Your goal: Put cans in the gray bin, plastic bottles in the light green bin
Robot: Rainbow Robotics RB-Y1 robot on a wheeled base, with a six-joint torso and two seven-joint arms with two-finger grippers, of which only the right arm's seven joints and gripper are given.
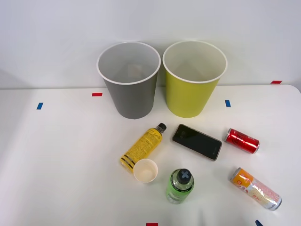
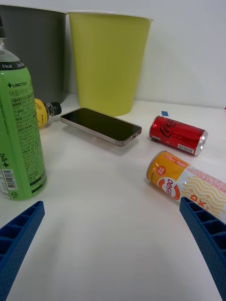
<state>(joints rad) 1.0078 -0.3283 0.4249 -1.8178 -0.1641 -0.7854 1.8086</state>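
Gray bin (image 1: 129, 80) and light green bin (image 1: 194, 77) upright side by side at the table's (image 1: 61, 165) far edge. Yellow bottle (image 1: 143, 146) lying beside a paper cup (image 1: 145, 170); green bottle (image 1: 180, 185) standing. Black phone (image 1: 197, 141) flat between bottles and cans. Red can (image 1: 242, 141) and orange-topped can (image 1: 255, 189) on their sides. Right gripper (image 2: 113, 244) spread wide, grasping nothing, just short of the orange-topped can.
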